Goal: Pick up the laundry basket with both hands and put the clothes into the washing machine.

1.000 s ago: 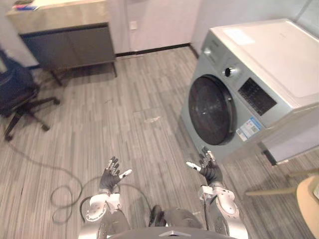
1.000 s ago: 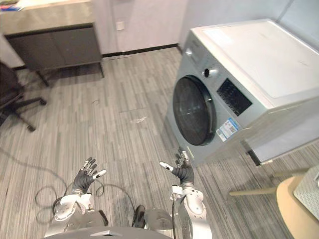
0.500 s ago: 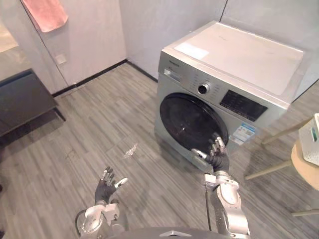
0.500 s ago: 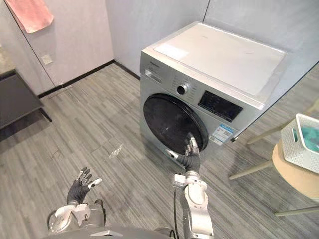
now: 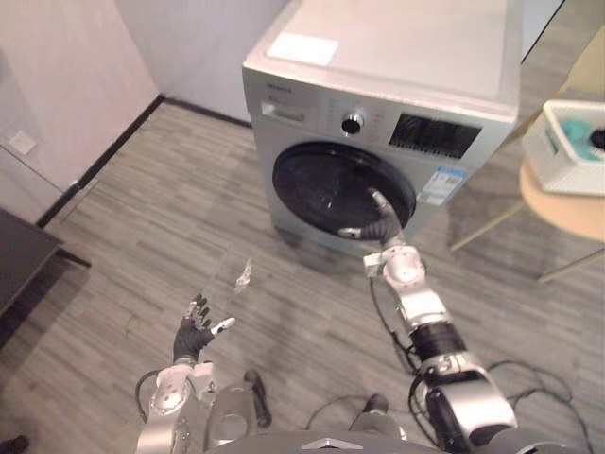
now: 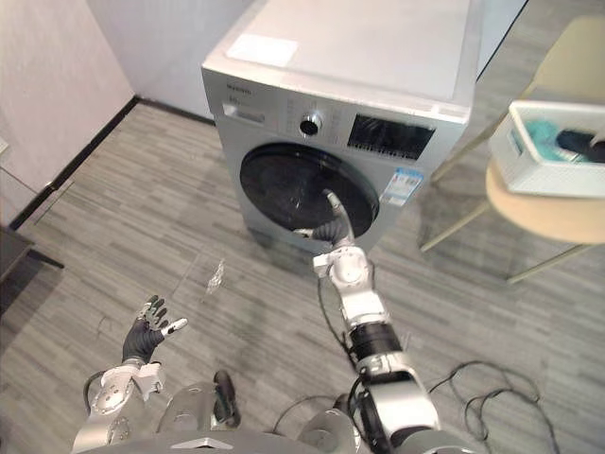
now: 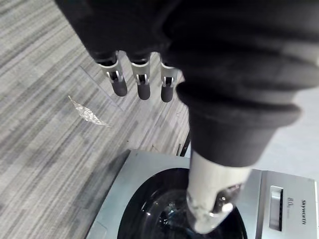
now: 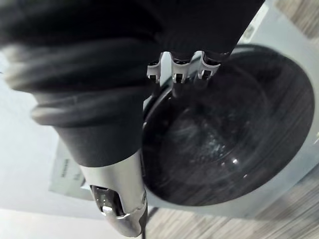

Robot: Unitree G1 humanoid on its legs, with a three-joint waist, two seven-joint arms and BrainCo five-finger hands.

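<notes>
- Grey floor (image 5: 142, 218); the washing machine door (image 5: 321, 184) is closed.
- The right hand (image 5: 380, 230), fingers straight, is at this door; it should hook the edge.
- The left hand (image 5: 192, 333) is open.

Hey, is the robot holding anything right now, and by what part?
Nothing is held. The right hand is open at the washer door, the left hand open too; the basket sits on the stool.

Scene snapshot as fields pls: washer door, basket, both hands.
washer door: closed
laundry basket: on round stool, right of washer, not held
clothes: teal, in the basket
right robot hand: open, fingers straight at the door's rim; contact unclear
left robot hand: open, empty, well above the floor
</notes>
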